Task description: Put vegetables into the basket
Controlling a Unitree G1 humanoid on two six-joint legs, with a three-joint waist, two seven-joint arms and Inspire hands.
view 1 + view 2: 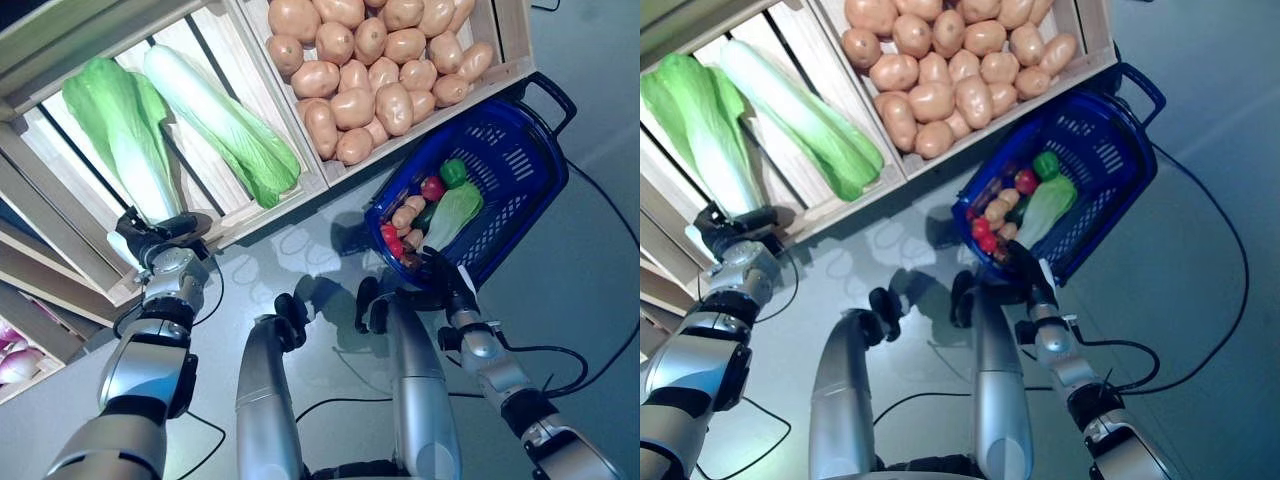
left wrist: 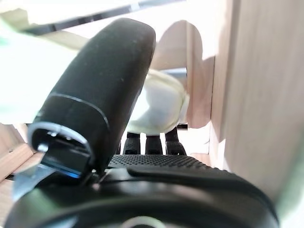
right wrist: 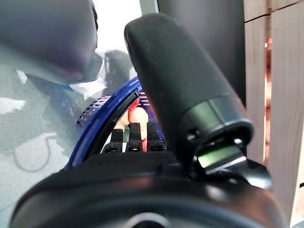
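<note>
Two long green-and-white cabbages lie in a slatted wooden crate (image 1: pixel 215 215). My left hand (image 1: pixel 160 240) is at the white stalk end of the left cabbage (image 1: pixel 120 130). In the left wrist view the thumb (image 2: pixel 99 90) lies over that pale stalk end (image 2: pixel 159 104) and the fingers (image 2: pixel 149 142) curl under it. The second cabbage (image 1: pixel 225 120) lies free beside it. On the floor to the right stands a blue mesh basket (image 1: pixel 520 160), with my right hand (image 1: pixel 445 275) open at its near rim (image 3: pixel 99 118). It holds a cabbage (image 1: pixel 455 212), a green pepper, a tomato and small potatoes.
A crate of several potatoes (image 1: pixel 370 70) stands next to the cabbage crate, just behind the basket. A wooden divider (image 1: pixel 285 110) separates the two. Purple onions (image 1: pixel 15 362) show in a lower bin at the far left. Grey floor (image 1: pixel 590 270) lies open to the right of the basket.
</note>
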